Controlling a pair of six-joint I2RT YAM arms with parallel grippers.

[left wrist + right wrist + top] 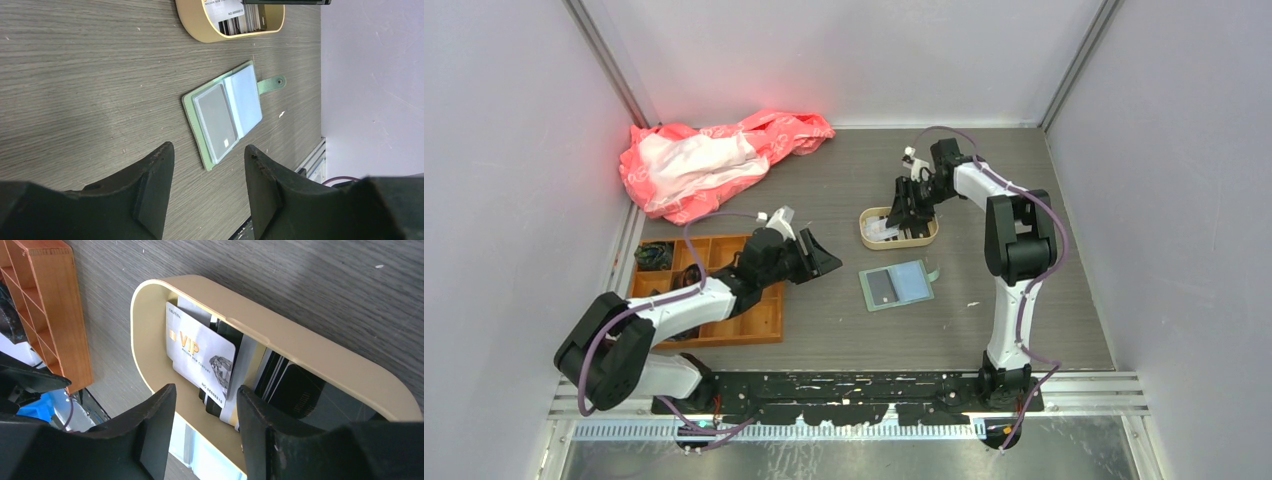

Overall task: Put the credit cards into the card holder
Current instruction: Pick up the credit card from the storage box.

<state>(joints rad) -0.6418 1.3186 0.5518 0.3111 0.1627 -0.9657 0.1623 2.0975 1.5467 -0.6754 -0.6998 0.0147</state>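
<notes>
right gripper [205, 390] astride credit cards [202, 352] in beige tray [300, 345], pinch cannot tell | take top one only | left gripper [209, 150] spread, empty; steady card holder [225, 112]

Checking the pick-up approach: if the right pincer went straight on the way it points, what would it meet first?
Probably the white card atop the pile in the tray, straight ahead of the right pincer; depth is unclear.

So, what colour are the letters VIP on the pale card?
Gold, on the VIP card; clearest in the right wrist view.
</notes>
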